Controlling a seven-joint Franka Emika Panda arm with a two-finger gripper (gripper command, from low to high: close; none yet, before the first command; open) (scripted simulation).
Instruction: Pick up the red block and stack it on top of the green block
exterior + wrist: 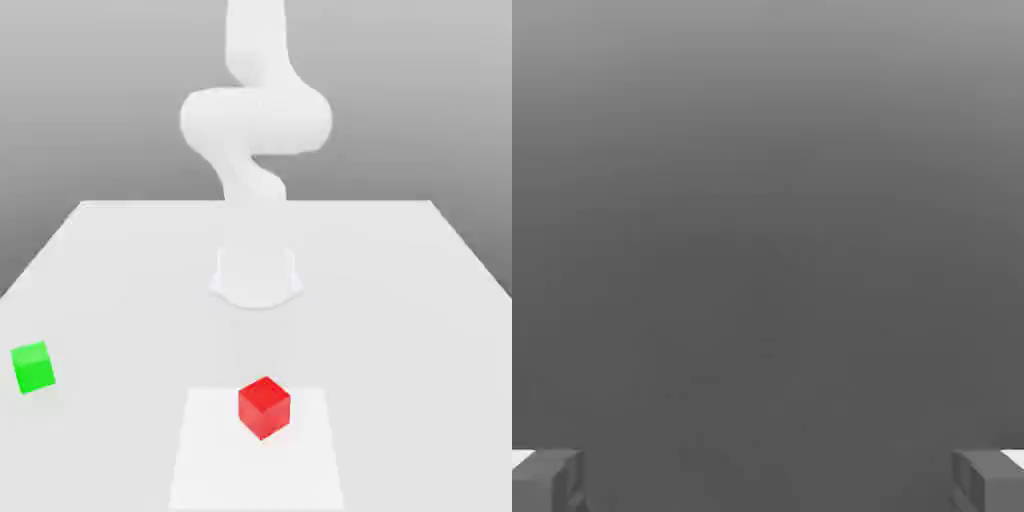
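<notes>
The red block (264,407) is a small bright-red cube resting on a paler square patch (200,460) near the table's front edge. The green block (33,367) is a same-sized bright-green cube, far off toward the exterior view's left and a little further back. The white arm (255,110) rises from its base (256,275) and leaves the picture at the top, so the hand is hidden in the exterior view. In the hand view my gripper (768,482) is open, its grey fingertips (547,480) wide apart with nothing between them. Only plain grey background lies ahead of it; neither block shows there.
The white table (400,300) stretches from the arm's base to the front edge, with its back edge well behind the base. The two cubes are the only loose objects on it.
</notes>
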